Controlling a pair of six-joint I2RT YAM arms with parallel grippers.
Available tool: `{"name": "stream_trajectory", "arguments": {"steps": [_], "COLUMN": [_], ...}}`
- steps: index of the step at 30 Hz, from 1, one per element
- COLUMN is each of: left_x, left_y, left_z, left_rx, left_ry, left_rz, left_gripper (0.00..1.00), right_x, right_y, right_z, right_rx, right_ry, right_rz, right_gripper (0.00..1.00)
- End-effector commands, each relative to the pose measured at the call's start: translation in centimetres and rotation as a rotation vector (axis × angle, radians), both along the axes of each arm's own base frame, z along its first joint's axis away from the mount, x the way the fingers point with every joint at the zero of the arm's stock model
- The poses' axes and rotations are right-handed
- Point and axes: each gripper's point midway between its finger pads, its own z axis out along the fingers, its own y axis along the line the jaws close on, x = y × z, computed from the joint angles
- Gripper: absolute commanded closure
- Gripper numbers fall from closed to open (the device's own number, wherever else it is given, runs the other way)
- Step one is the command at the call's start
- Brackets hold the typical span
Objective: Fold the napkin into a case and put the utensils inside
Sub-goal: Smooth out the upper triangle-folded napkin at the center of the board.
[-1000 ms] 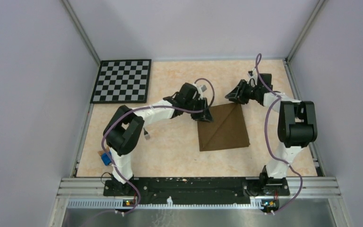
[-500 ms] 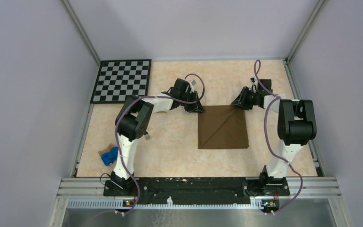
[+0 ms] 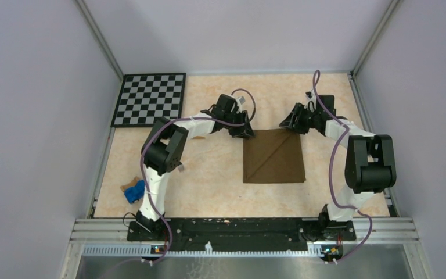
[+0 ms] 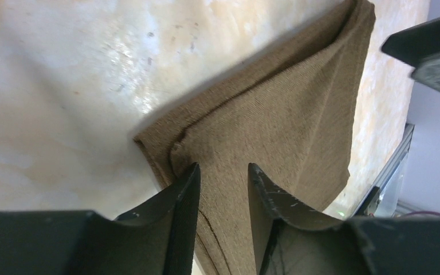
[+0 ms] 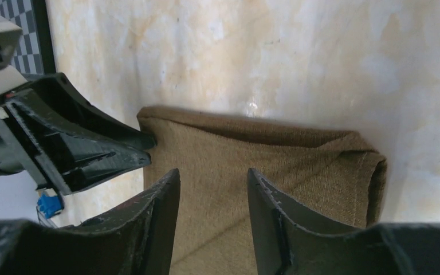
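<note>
Top external shows the left end effector (image 3: 245, 132) at the far left corner of the napkin (image 3: 274, 158), which lies in the middle of the counter (image 3: 209, 174) as a folded square with 1 diagonal crease. The right end effector (image 3: 288, 123) sits at its far right corner. No narrow case is formed yet, and what look like utensils show only partly by the left arm. Only the wrist views reveal both sets of jaws parted and empty over doubled cloth layers.

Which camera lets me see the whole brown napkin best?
The top view. The whole napkin shows there, a flat square with a slanted crease across it. The left and right wrist views each show only the part along its far edge, very close up.
</note>
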Motion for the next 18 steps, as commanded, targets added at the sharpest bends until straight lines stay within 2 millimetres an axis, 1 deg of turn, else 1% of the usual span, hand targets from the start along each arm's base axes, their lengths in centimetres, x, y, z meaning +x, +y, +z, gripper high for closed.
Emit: {"name": "stream_trajectory", "arguments": {"steps": [1,3,4,6,7,8,9,10,13,14,16,18], "left_x": [-0.7,-1.9,-2.5,-3.8,-4.4,-5.0,-5.8,-6.5,-8.4,-9.0,-10.0,-10.6], "left_y": [-1.9,-2.6,-2.8,-2.9,-2.9,-2.8,-2.7,-2.6,-1.8,-1.6,-1.3,-1.1], "left_z": [6.6,7.2,7.2,7.1,7.0,6.8,6.7,6.6,5.1,4.7,3.9,3.0], "left_rx": [-0.054,-0.053,-0.041,-0.01,0.001,0.011,0.019,0.03,0.085,0.096,0.114,0.138], "left_ry": [-0.121,-0.13,-0.136,-0.144,-0.146,-0.145,-0.143,-0.145,-0.134,-0.125,-0.118,-0.111], "left_rz": [-0.061,-0.092,-0.102,-0.118,-0.126,-0.132,-0.142,-0.149,-0.163,-0.167,-0.171,-0.175], "left_gripper": [0.52,0.46,0.45,0.45,0.46,0.46,0.47,0.47,0.47,0.48,0.5,0.55], "right_x": [-0.3,-0.1,0.0,0.4,0.5,0.4,0.5,0.3,0.2,0.2,0.3,0.3], "right_y": [0.7,-0.2,-0.8,-2.2,-2.5,-2.6,-3.8,-3.9,-2.2,-2.0,-2.0,-2.4], "right_z": [0.3,0.0,-0.2,-0.4,-0.3,-0.6,-0.9,-1.1,-0.9,-1.1,-1.5,-2.0], "right_rx": [0.046,0.018,-0.018,-0.098,-0.11,-0.098,-0.066,-0.028,0.121,0.145,0.15,0.134], "right_ry": [-0.001,0.003,0.005,0.008,0.019,0.05,0.097,0.14,0.2,0.21,0.204,0.179], "right_rz": [0.028,0.016,0.001,-0.028,-0.045,-0.073,-0.144,-0.181,-0.223,-0.238,-0.254,-0.268], "right_gripper": [0.56,0.56,0.55,0.54,0.54,0.55,0.55,0.53,0.48,0.48,0.48,0.51]}}
